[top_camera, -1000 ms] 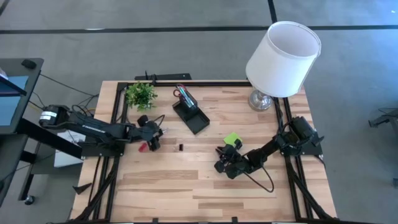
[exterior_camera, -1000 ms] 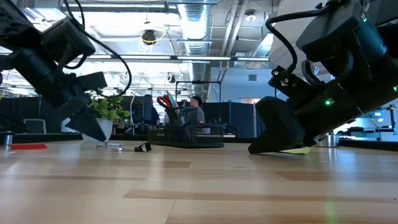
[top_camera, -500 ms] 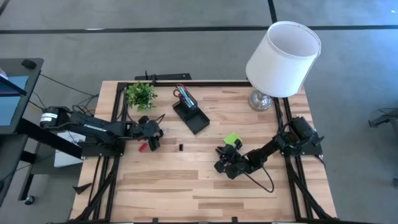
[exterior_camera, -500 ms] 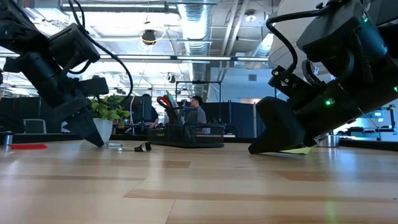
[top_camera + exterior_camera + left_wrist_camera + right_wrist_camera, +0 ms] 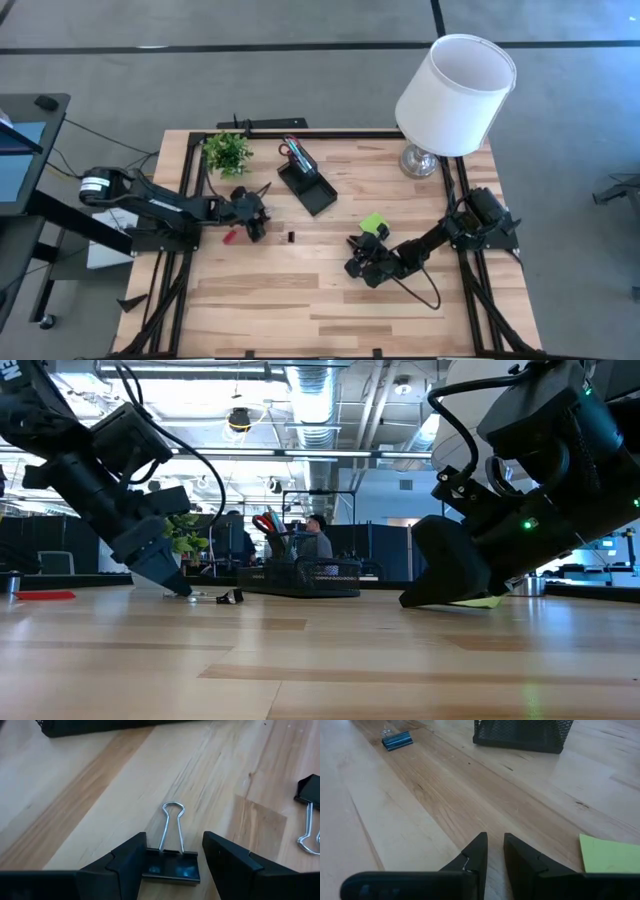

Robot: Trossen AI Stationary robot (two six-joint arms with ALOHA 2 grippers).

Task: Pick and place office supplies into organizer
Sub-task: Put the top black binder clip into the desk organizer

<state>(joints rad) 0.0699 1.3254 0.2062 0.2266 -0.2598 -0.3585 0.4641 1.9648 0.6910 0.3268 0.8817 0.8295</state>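
Beside the organizer point(image 5: 306, 186), plant point(image 5: 226, 152) clear; left gripper point(image 5: 171, 862) low, jaws wide astride a binder clip point(image 5: 171, 863); right gripper point(image 5: 491, 854) nearly shut, empty.

A second binder clip point(image 5: 309, 815) and the sticky-note pad point(image 5: 610, 854) are cut off by picture edges

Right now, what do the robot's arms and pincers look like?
Both are dark, jointed arms trailing black cables. The left pincer has two matte black, wedge-shaped fingers. The right pincer has the same black pointed fingers, and small green lights glow on that arm's bulky black wrist.
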